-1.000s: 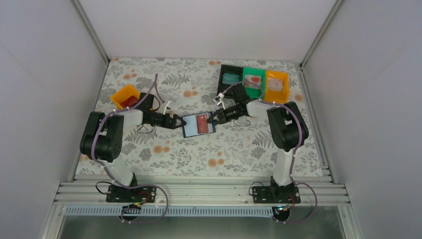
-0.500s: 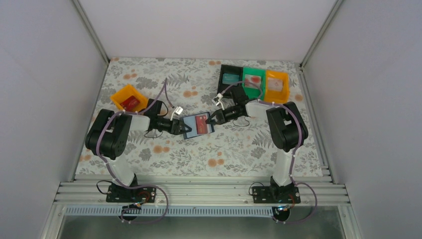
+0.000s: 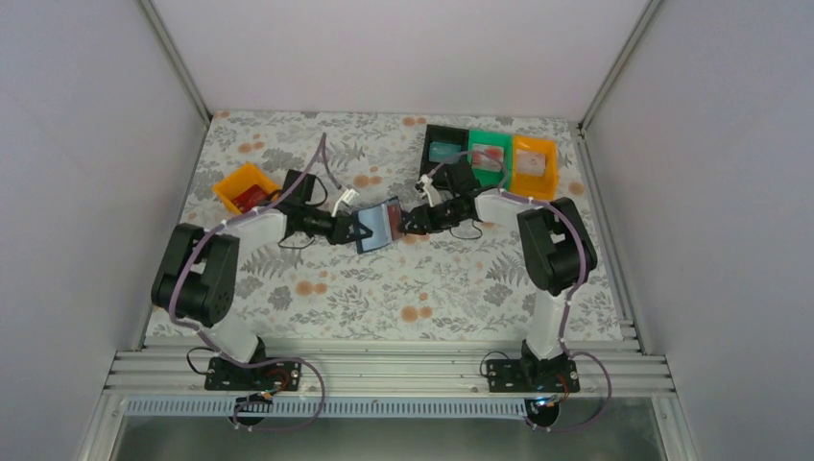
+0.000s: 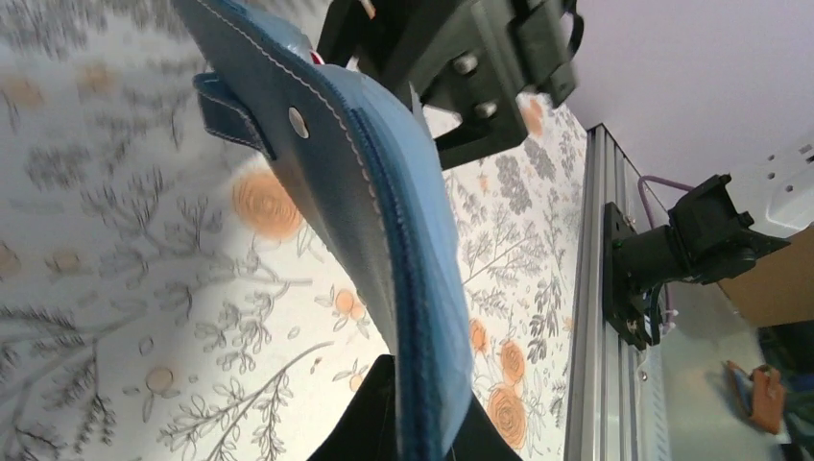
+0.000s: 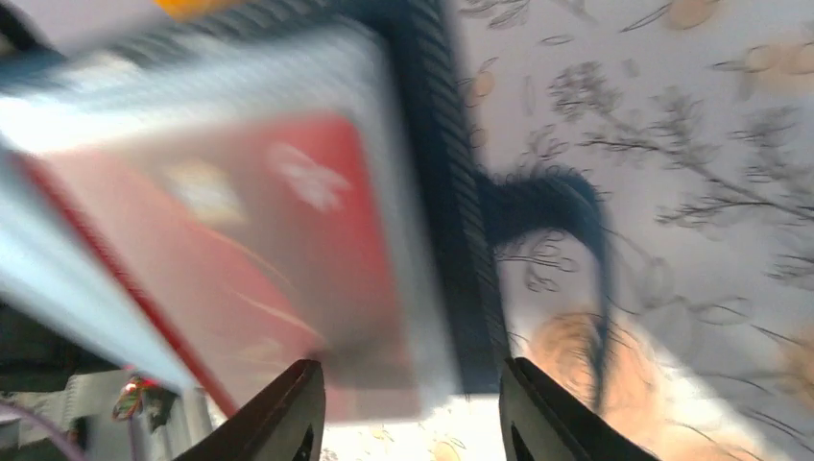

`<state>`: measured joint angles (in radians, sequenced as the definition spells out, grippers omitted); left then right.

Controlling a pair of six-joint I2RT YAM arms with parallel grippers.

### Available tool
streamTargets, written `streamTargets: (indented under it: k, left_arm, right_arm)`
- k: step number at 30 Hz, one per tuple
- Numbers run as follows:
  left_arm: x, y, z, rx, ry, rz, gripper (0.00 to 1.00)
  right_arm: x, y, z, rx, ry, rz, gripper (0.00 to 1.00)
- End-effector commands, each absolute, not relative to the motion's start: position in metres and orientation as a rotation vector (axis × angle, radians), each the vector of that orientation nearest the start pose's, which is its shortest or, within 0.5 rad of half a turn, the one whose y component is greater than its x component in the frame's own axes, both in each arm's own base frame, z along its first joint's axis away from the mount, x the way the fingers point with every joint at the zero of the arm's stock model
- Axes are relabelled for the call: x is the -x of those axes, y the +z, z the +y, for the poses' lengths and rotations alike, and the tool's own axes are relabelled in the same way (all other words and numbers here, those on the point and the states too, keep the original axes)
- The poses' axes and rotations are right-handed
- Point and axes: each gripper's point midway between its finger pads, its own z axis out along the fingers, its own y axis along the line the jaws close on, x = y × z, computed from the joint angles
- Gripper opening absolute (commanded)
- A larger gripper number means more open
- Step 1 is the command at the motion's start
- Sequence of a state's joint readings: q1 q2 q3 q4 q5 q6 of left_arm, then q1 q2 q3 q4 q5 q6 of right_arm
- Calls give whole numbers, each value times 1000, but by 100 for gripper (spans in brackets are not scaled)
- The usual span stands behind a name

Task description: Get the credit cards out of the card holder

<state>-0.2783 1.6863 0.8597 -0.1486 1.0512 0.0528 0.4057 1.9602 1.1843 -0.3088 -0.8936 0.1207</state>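
- Card holder (image 3: 376, 227): raised above the table (image 3: 432, 288) at mid-table, tilted on edge between the two grippers.
- Hard to make out: the right wrist view is blurred. One red card (image 5: 259, 240) shows against the pale blue inside; other cards cannot be made out.
- Outer skin: navy, stitched along the edge, with a round metal stud (image 4: 299, 121) and a short closure tab (image 4: 230, 101).
- Left gripper (image 4: 422, 427): clamped tight on the holder's edge.
- Right gripper (image 5: 408, 413): fingers parted, with the holder's corner between them. Contact cannot be told.
- Table: floral-print cover.
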Motion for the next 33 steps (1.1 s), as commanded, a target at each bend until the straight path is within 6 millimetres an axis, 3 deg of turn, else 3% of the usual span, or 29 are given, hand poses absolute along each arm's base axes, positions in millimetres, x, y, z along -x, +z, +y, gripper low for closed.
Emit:
streamTargets:
  k: [1, 5, 7, 11, 15, 20, 22, 26, 33]
  left_arm:
    - [-294, 148, -238, -916, -1319, 2114, 2]
    - [-291, 185, -234, -976, -1231, 2065, 2]
    - [-293, 204, -230, -975, -1177, 2060, 2]
    - [-296, 238, -227, -905, -1145, 2090, 3]
    - [-295, 264, -230, -846, -1218, 2062, 2]
    - [-294, 278, -228, -822, -1227, 2032, 2]
    - [-294, 278, -227, -809, -1232, 2032, 2]
    - [-293, 282, -226, -795, -1239, 2018, 2]
    - [-290, 284, -226, -780, -1270, 2010, 2]
  right_arm:
    - [-365, 113, 272, 568, 1046, 2498, 53]
    - [-359, 165, 271, 603, 998, 2406, 61]
    - [-350, 201, 276, 633, 934, 2331, 62]
    - [-330, 269, 298, 624, 733, 2184, 63]
    - [-326, 301, 309, 460, 631, 2151, 59]
    - [-320, 316, 330, 420, 555, 2127, 49]
    - [-320, 305, 330, 417, 474, 2169, 43]
    - [-320, 287, 340, 450, 431, 2221, 43]
    - [-335, 257, 333, 386, 272, 2294, 33]
